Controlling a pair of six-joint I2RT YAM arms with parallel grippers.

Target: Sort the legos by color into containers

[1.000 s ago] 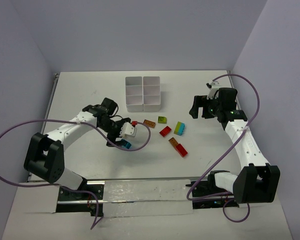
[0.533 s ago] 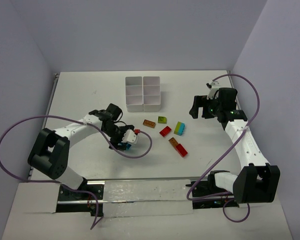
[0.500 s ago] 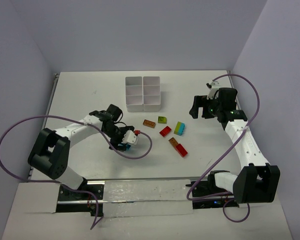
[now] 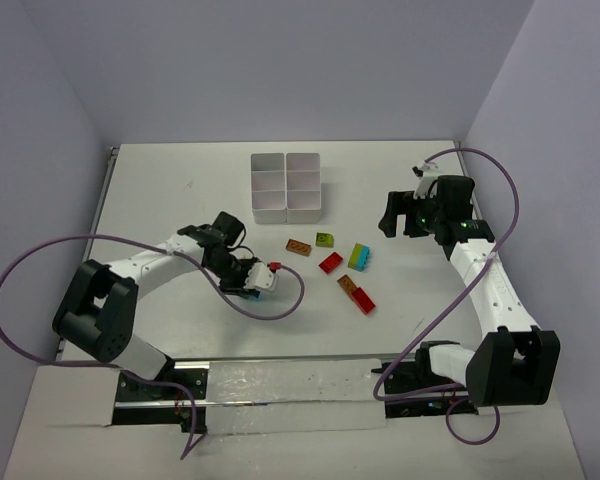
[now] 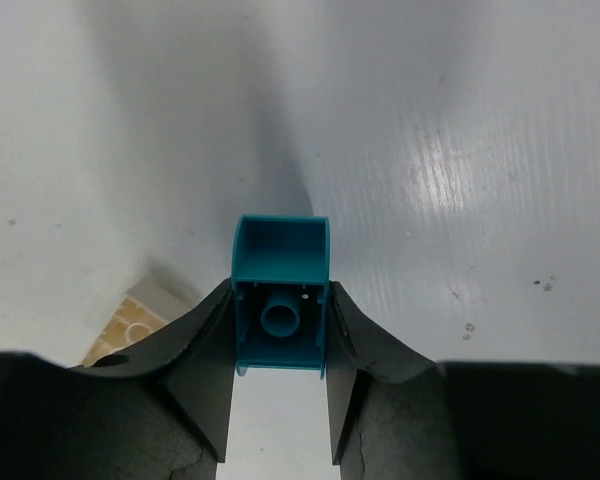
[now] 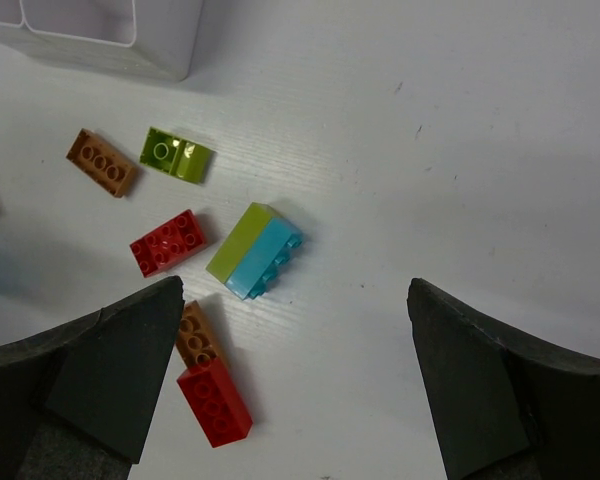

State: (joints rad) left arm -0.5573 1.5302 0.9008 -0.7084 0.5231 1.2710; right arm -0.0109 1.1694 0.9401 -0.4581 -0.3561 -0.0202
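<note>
My left gripper is down at the table, and both fingers press the sides of a cyan brick lying with its hollow underside towards the camera. From above, the left gripper covers most of that cyan brick. A tan brick lies just left of the fingers. My right gripper hangs open and empty above the loose legos: an orange-brown brick, a lime one, a red one, a lime-and-cyan block and an orange-brown and red pair. The white six-compartment tray stands behind them.
The loose bricks lie in a cluster between the two arms. The left arm's purple cable loops above the table beside the left gripper. The right gripper is raised to the right of the cluster.
The left gripper has come down towards the table's front and drawn its jaws in onto the cyan brick. The right arm has not moved.
</note>
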